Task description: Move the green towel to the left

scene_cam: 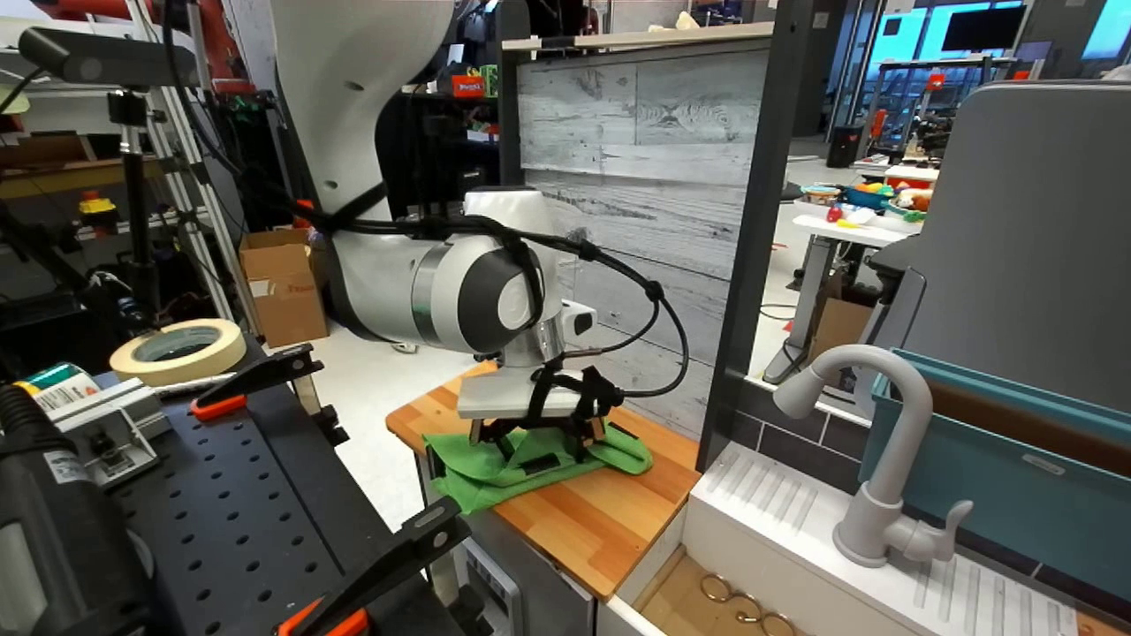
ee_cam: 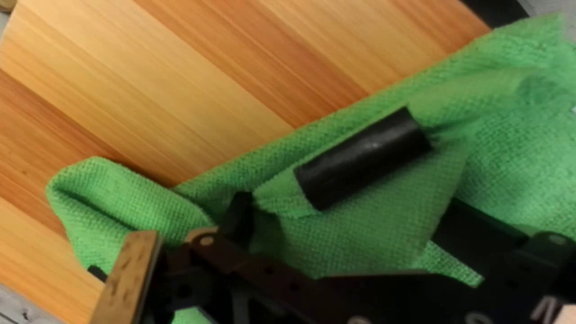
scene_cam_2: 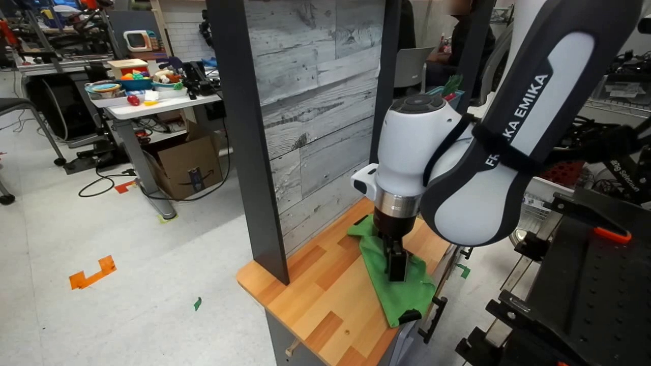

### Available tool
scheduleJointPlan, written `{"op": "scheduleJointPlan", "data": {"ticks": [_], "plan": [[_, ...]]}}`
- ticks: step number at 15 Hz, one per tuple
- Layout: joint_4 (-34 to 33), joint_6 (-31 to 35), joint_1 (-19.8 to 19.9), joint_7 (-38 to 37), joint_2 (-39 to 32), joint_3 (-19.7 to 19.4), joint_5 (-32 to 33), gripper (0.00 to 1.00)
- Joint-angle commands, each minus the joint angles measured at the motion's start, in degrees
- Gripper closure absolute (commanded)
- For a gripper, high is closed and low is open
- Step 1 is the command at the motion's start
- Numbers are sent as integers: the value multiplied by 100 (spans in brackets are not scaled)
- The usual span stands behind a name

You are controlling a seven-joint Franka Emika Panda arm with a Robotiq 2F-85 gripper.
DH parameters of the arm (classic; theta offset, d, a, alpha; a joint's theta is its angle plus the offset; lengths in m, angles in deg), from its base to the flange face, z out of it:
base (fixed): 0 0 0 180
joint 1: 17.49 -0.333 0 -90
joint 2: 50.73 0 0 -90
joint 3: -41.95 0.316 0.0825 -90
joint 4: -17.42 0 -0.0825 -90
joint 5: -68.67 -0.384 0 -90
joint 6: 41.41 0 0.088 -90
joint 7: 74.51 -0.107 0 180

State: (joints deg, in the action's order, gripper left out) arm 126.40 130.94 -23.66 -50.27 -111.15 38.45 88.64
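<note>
The green towel (scene_cam: 468, 473) lies crumpled and partly folded on the wooden countertop (scene_cam: 601, 517), with black strips at some of its edges. In an exterior view the towel (scene_cam_2: 396, 305) lies near the counter edge that has a black handle below it. My gripper (scene_cam: 541, 449) is low over the middle of the towel, pointing down; it also shows in an exterior view (scene_cam_2: 396, 264). In the wrist view the gripper's fingers (ee_cam: 357, 225) are spread apart, with the towel (ee_cam: 360, 225) between and under them. Whether the fingertips touch the cloth is unclear.
A grey wood-pattern panel (scene_cam: 636, 177) with dark posts stands along one counter side. A white sink unit with a grey tap (scene_cam: 884, 442) and a teal bin (scene_cam: 1016, 468) adjoin the counter. A black perforated table (scene_cam: 230, 503) with clamps (scene_cam: 389, 565) stands across a gap.
</note>
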Motion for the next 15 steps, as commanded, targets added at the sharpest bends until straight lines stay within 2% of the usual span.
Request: {"op": "scheduleJointPlan", "data": {"ticks": [1, 7, 15], "plan": [[-408, -158, -81, -69, -321, 35, 153, 0], [-837, -353, -239, -8, -519, 314, 186, 0], [-1646, -1117, -574, -36, -800, 716, 132, 0]]}}
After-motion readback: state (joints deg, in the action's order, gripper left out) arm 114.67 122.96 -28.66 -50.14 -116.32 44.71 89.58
